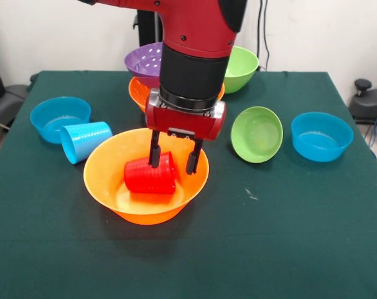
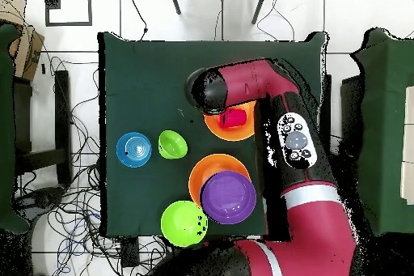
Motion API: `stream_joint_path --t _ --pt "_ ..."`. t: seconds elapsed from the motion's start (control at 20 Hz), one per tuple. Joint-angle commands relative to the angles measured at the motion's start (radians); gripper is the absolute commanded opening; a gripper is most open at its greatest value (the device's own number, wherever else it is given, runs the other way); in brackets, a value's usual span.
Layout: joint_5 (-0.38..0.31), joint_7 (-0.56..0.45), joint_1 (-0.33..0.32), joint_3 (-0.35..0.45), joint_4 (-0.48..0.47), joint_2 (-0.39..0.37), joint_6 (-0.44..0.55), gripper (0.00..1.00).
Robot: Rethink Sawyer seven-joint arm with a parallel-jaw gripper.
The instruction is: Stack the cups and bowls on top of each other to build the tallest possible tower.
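Red cup (image 1: pixel 150 175) is lying on its side inside the big orange bowl (image 1: pixel 107 180) near the table's (image 1: pixel 300 237) middle. My claw (image 1: pixel 173 163) is above that bowl w/ fingers spread, one finger (image 1: pixel 155 149) in front of the cup, the other (image 1: pixel 193 156) just beside it, not pinching anything. Light blue cup (image 1: pixel 84 140) is lying tipped just beside the bowl, touching a small blue bowl (image 1: pixel 56 117). Purple bowl (image 1: pixel 145 61) is sitting on a 2nd orange bowl (image 1: pixel 137 93) behind my arm. Small green bowl (image 1: pixel 257 134) is tilting up next to another blue bowl (image 1: pixel 321 136); big green bowl (image 1: pixel 241 67) is further back.
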Motion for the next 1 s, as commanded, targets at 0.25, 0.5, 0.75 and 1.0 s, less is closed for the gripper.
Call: stream_joint_path --t 0.25,0.5,0.75,1.0 --pt "-0.092 -0.16 0.001 -0.004 0.142 -0.024 -0.091 1.0" --pt "-0.099 -0.17 -0.014 -0.004 0.143 -0.009 -0.1 1.0" --pt "-0.111 -0.159 -0.015 -0.022 0.118 0.018 -0.102 1.0" --pt "-0.12 -0.161 -0.014 -0.032 0.091 0.04 -0.106 1.0"
